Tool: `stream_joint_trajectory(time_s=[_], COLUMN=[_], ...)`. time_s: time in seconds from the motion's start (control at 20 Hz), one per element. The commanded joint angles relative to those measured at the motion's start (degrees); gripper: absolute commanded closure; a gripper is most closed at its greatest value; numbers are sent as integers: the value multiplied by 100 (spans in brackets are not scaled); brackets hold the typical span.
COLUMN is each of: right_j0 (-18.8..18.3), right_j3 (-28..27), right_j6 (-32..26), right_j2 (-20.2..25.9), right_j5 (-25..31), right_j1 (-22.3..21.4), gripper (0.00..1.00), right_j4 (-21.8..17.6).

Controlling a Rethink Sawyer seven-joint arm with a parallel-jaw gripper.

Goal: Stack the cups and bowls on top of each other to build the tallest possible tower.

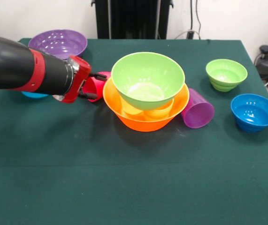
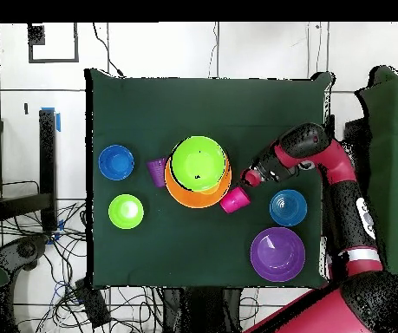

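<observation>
Bowls form the tower at the table's middle: a large lime green bowl sits tilted in the large orange bowl, seemingly propped on yellow cups inside. The gripper reaches sideways to the red-pink cup lying beside the orange bowl; its jaws are open. A purple cup lies against the opposite side.
</observation>
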Motion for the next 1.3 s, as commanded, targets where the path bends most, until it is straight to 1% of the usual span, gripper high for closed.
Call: stream_joint_trajectory(time_s=[0.05, 0.4, 0.9, 1.1, 1.2, 1.3], right_j0=[203, 212, 289, 270, 257, 215], right_j3=[151, 126, -124, 3, 95, 200], right_j6=[-177, -215, -467, -447, -493, -478], right_j2=[-445, -475, -583, -618, -695, -713], right_j5=[-257, -153, 38, -94, -162, -242], right_j1=[-160, -257, -299, -279, -269, -273], gripper=[0, 0, 0, 0, 0, 0], right_j4=[-23, 10, -54, -42, -146, -140])
